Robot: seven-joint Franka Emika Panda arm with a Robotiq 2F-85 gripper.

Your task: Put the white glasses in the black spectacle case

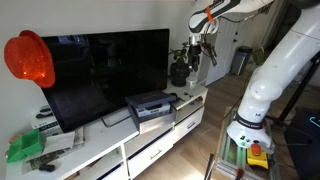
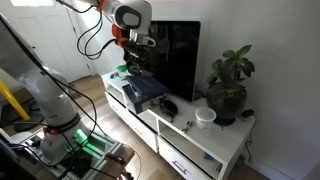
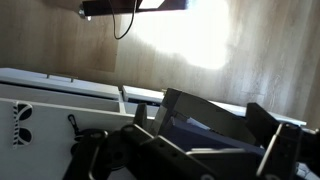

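Note:
The white glasses with dark lenses lie on the white cabinet top, at the far left of the wrist view. I can make them out, small, in one exterior view. A small black oblong thing, which looks like the spectacle case, lies on the cabinet between a dark box and a white cup. My gripper hangs open and empty above the dark open-lidded box. In the wrist view its jaws frame that box. It also shows high beside the TV's edge in an exterior view.
A large TV stands along the back of the white cabinet. A potted plant and a white cup stand at one end. A red hat and green items are at the other end.

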